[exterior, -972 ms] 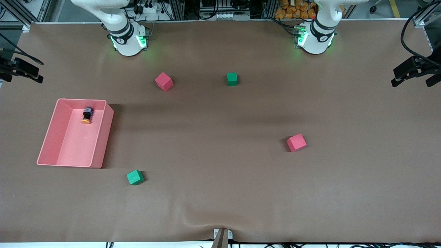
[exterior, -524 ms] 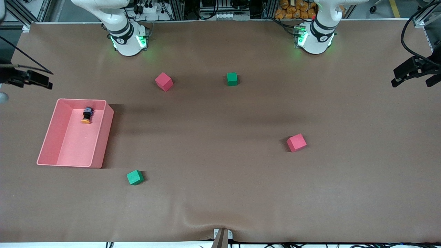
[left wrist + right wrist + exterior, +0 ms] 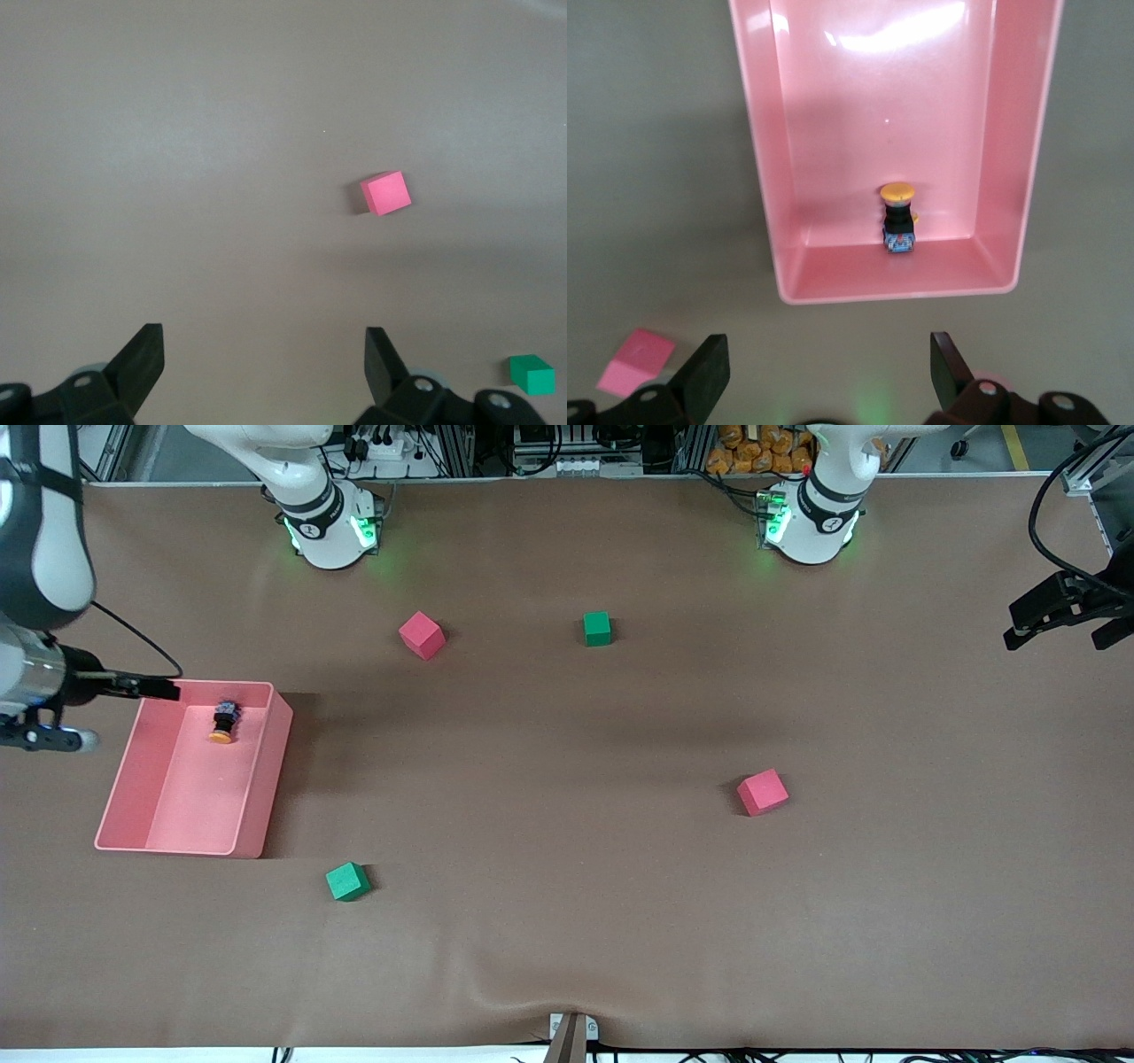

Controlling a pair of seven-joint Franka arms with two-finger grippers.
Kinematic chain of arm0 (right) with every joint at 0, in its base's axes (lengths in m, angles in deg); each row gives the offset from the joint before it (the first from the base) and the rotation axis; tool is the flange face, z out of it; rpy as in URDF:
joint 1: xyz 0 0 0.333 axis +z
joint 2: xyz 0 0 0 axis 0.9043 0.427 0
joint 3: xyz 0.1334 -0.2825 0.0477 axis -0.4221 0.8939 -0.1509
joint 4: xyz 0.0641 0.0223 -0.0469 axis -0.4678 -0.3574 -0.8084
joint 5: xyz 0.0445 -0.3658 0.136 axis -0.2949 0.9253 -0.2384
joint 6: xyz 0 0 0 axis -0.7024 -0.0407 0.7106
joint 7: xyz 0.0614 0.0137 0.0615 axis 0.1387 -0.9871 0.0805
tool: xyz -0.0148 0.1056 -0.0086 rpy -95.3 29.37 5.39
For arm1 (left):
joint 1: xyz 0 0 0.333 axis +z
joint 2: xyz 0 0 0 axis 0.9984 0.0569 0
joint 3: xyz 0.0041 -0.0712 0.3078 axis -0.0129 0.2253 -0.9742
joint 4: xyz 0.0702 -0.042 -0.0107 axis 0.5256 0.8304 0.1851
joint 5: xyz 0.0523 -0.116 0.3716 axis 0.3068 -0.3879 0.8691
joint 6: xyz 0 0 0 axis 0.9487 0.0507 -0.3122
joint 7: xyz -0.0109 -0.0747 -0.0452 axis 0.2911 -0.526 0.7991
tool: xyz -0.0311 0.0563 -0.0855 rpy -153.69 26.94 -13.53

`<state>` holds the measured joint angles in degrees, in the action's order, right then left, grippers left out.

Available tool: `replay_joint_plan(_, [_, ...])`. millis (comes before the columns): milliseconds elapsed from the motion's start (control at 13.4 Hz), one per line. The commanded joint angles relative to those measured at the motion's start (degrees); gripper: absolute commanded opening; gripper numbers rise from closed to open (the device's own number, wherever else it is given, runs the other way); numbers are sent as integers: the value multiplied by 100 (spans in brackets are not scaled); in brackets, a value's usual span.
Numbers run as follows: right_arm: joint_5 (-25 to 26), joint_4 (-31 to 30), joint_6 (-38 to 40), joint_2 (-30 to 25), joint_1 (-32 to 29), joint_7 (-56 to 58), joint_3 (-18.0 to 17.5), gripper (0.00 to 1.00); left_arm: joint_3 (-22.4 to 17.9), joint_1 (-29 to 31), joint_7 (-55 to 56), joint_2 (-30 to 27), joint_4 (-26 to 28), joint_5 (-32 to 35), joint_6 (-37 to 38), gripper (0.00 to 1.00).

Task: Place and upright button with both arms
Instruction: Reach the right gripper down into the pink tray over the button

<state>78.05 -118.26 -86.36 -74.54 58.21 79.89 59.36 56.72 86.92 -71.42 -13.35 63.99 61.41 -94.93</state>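
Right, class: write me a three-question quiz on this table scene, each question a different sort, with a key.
1. True or false: the button stands upright on the bare table.
2. Which cube lies nearest the front camera? A) the green cube B) the red cube C) the other green cube
3. Fill in: the button lies on its side inside the pink ____.

Key: 1 false; 2 A; 3 bin. Both the right tool and the left tool are open and hold nothing.
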Motion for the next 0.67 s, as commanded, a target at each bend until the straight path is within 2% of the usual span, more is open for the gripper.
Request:
replay_joint_plan(0, [86,-451,-665,260,-367,596,-55,100,24,52,-88,21,-42,-81,49,100])
replay_joint_plan(299, [86,-503,-1157,920,-535,817,-55,100,24,26,-80,21,-50,-72,49,100])
replay_joint_plan(598, [86,-977,-2019,1237,-614,932,-55,100,24,17,-80,21,-59,-72,49,100])
